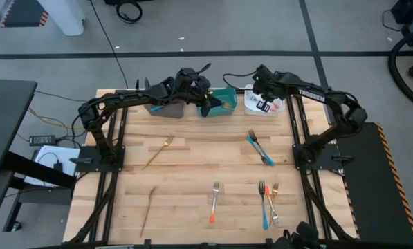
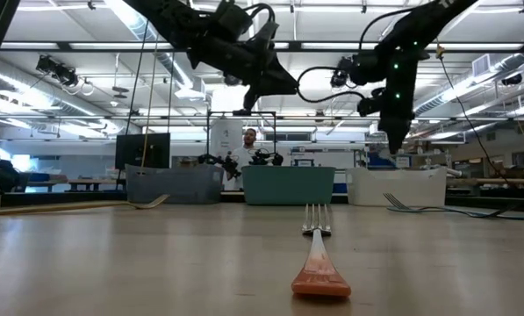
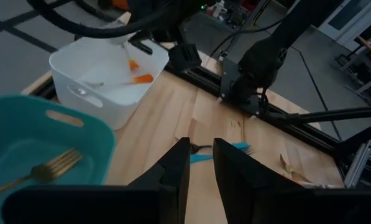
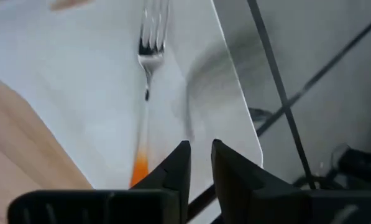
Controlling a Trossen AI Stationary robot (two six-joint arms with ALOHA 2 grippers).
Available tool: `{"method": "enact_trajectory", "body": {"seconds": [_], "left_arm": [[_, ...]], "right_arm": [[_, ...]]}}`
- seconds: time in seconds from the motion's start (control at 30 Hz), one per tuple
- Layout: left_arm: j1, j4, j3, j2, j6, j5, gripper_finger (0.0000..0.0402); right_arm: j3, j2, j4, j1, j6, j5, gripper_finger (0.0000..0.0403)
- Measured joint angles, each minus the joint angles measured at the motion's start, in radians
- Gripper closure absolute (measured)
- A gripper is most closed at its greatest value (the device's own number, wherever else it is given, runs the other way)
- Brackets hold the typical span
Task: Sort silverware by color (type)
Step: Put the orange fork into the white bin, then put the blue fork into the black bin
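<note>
The silverware is spread over the wooden table (image 1: 192, 166) and in three small bins at its far edge. An orange fork (image 4: 145, 93) is seen lying inside the white bin (image 1: 256, 107), right under the right gripper (image 4: 199, 163). A gold fork (image 3: 45, 168) is seen lying in the teal bin (image 1: 223, 104). Something blue is seen in the grey bin (image 1: 166, 108).

On the table, a gold fork (image 1: 159, 151) is found on the left side, and a long gold piece (image 1: 148, 209) lies near the front left. A blue fork pair (image 1: 259, 147) rests on the right side. Near the front, an orange-handled fork (image 1: 214, 202) lies alone. To its right a blue-handled fork (image 1: 263, 203), an orange piece and a gold fork (image 1: 275, 200) lie close together.

The right arm is bent from the right side of the table and reaches over the white bin. Its gripper points down into the bin. Its fingers are parted by a thin gap, and nothing is held between them.

The left arm is stretched from the left side, across the grey bin, to the teal bin. The left gripper (image 3: 201, 163) hangs above the teal bin's edge. Its fingers are also a little apart and nothing is held.

A person (image 2: 249, 139) is seen far behind the table.
</note>
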Motion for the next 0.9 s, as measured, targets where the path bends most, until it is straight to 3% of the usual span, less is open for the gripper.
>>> {"method": "enact_trajectory", "body": {"seconds": [0.3,0.37,0.57,0.7,0.9], "left_arm": [[0.014,-0.085,0.000,0.000,0.045,-0.002,0.0322],[0.024,-0.116,0.000,-0.002,0.036,-0.003,0.0322],[0.021,-0.158,0.000,-0.013,0.045,-0.004,0.0322],[0.005,-0.158,0.000,-0.013,0.050,-0.004,0.0322],[-0.007,-0.153,0.000,-0.013,0.052,-0.004,0.0322]], "right_arm": [[0.000,-0.076,-0.048,0.048,0.163,0.004,0.0315],[0.001,-0.117,-0.109,0.067,0.305,-0.078,0.0316],[0.001,-0.207,-0.290,0.137,0.665,-0.470,0.0315],[-0.053,-0.221,-0.290,0.234,0.759,-0.544,0.0316],[-0.156,-0.210,-0.236,0.356,0.851,-0.545,0.0314]]}}
